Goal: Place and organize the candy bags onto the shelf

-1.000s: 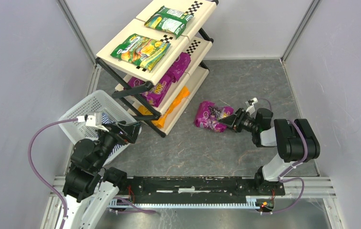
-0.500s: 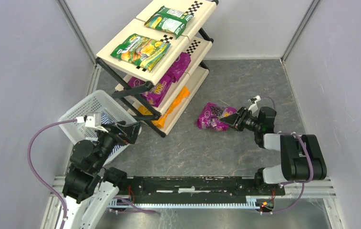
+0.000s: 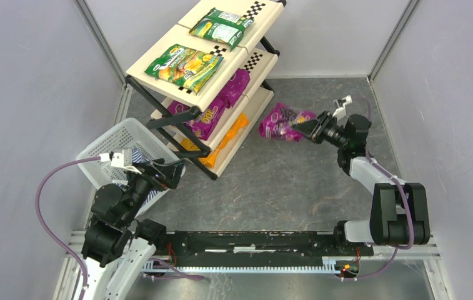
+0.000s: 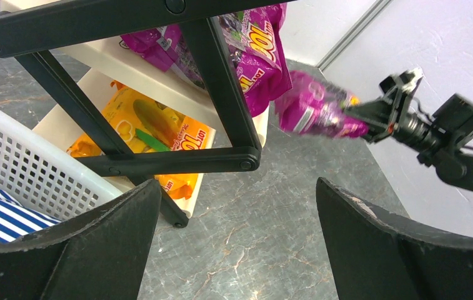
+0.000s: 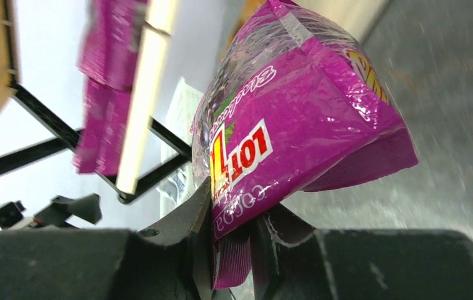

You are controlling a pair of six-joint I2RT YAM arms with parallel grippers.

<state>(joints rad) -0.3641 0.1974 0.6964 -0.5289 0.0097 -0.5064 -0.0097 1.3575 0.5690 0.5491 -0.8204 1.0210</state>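
Green bags (image 3: 184, 67): two. Purple bags (image 3: 282, 122): three. Orange bags (image 4: 159, 134): seemingly two. One shelf (image 3: 154, 54), one basket (image 3: 112, 140), one striped cloth (image 4: 2, 219).

Between the right claw (image 3: 300, 128), pinching a glossy purple candy bag (image 3: 278, 120), and the cream-panelled, black-framed three-tier shelf (image 3: 159, 50) lay only bare grey marbled floor (image 3: 283, 181). Ahead, other purple candy packets (image 3: 212, 115) crowded the middle tier beside a black frame post (image 3: 268, 47).
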